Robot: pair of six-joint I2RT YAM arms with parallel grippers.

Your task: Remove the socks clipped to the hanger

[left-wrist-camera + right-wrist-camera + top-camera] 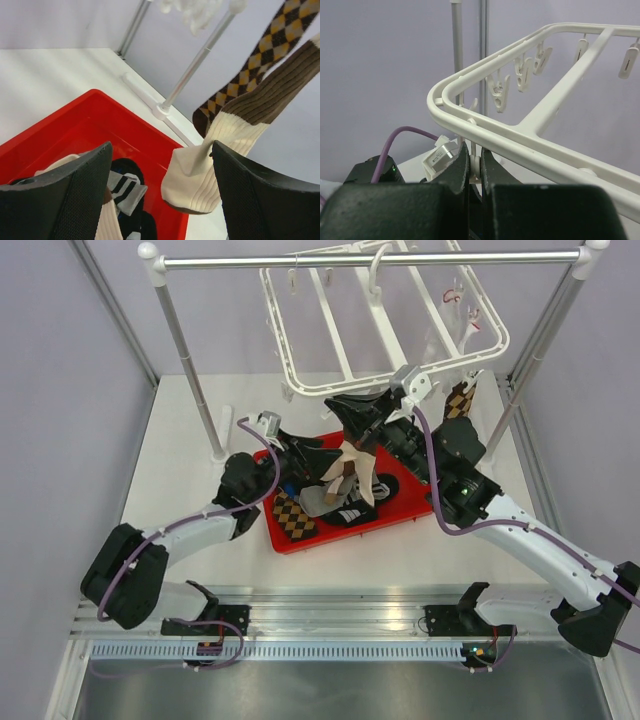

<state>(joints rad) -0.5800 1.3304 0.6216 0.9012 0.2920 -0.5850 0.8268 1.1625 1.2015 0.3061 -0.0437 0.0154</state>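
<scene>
The white hanger (pixel 400 315) hangs from the silver rail. A brown-cream striped sock (pixel 352 472) hangs from a clip at its near edge, over the red tray (pixel 400 512). My right gripper (pixel 350 412) is shut on that white clip (pixel 476 165), just under the hanger's frame (pixel 520 142). My left gripper (pixel 305 455) is open, and the striped sock's cream toe (pixel 195 177) hangs between its fingers (pixel 85 185) without touching them. A brown-mustard argyle sock (pixel 460 400) is clipped at the hanger's right; it also shows in the left wrist view (pixel 257 57).
The red tray holds another argyle sock (pixel 293 515), a black sock (pixel 352 512) and a grey-black piece (pixel 122 187). The silver rail stand (pixel 370 258) has posts at left (pixel 190 370) and right (pixel 530 365). Purple walls enclose the table.
</scene>
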